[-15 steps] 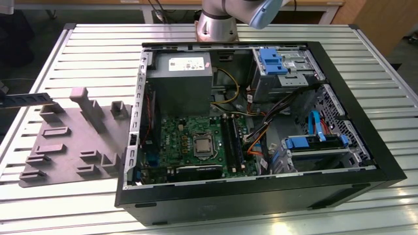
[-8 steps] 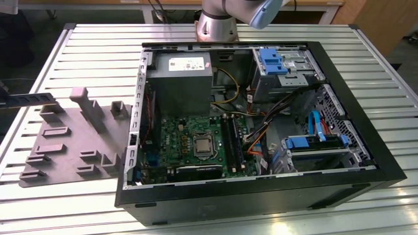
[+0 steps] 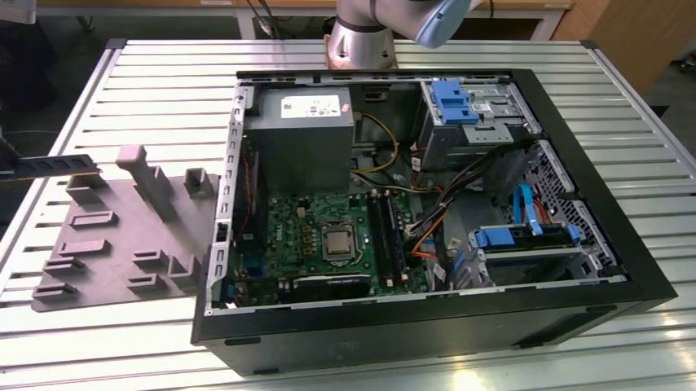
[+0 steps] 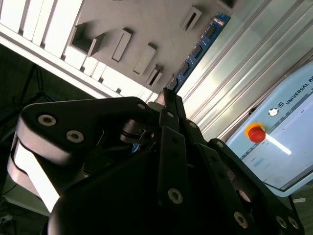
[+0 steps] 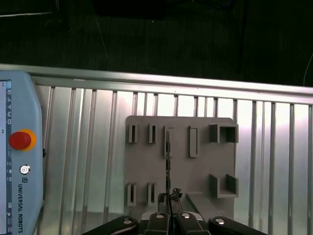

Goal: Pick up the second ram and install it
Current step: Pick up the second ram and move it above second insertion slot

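Dark grey second ram (image 5: 167, 156) sits clamped by one end in the gripper's (image 5: 169, 198) closed fingers, its long axis pointing straight out over the tray (image 5: 146, 166).

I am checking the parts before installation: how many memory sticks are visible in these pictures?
1: the second ram, held by the gripper at the grey tray. More may sit hidden in the motherboard slots; I cannot tell.

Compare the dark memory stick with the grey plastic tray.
The long, narrow dark memory stick is thin and flat; the light grey plastic tray is broad, with raised blocks and a tall post. The stick is off the table, clamped in the pincer; the tray lies flat on the slatted metal table. Both are at the exterior view's left.
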`<action>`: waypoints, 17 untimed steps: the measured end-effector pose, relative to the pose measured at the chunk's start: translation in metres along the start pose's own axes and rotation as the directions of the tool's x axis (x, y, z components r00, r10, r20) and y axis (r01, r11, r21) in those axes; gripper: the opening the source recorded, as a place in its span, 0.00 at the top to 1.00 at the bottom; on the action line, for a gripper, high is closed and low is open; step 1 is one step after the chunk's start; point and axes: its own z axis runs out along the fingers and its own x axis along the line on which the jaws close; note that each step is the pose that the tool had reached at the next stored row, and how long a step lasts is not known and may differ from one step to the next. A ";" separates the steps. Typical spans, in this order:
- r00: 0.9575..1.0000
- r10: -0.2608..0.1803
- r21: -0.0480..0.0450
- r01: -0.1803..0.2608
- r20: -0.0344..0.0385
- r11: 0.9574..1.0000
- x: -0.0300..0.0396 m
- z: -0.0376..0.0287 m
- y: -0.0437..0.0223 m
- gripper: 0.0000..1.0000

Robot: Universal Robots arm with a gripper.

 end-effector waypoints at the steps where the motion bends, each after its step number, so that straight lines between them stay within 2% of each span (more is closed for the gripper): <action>1: 1.000 0.000 0.000 0.000 0.000 1.000 0.0000 0.0000 -0.0003 0.88; 17: 1.000 0.000 0.000 0.000 0.000 1.000 0.0004 -0.0005 -0.0085 0.88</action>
